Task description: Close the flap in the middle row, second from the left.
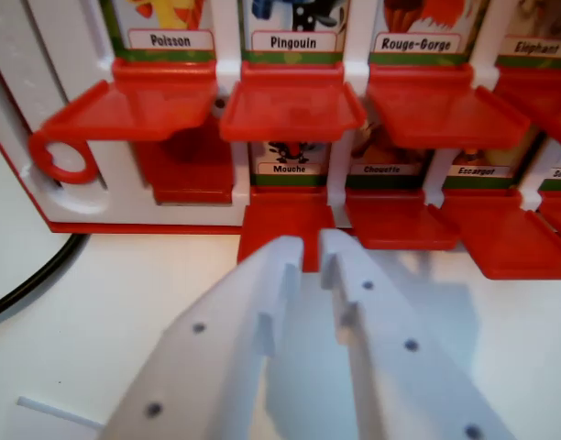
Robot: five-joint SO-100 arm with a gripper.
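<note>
A white game board (pixel 70 55) stands upright with red flaps under picture labels. In the upper visible row the flaps of Poisson (pixel 138 105), Pingouin (pixel 290 105), Rouge-Gorge (pixel 436 115) and Eléphant (pixel 546 101) stick out level. Below, the leftmost flap (pixel 184 165) stands up and covers its picture. The flaps of Mouche (pixel 280 225), Chouette (pixel 395 225) and Escargot (pixel 505 238) lie down flat. My white gripper (pixel 311 252) has its jaws almost together with only a narrow slit and nothing in it. Its tips sit just in front of the Mouche flap, below the Pingouin flap.
A red ring (pixel 60 160) hangs on the board's left end. A black cable (pixel 33 284) curves over the white table at the wrist view's left. A white sheet edge (pixel 51 412) lies at the bottom left.
</note>
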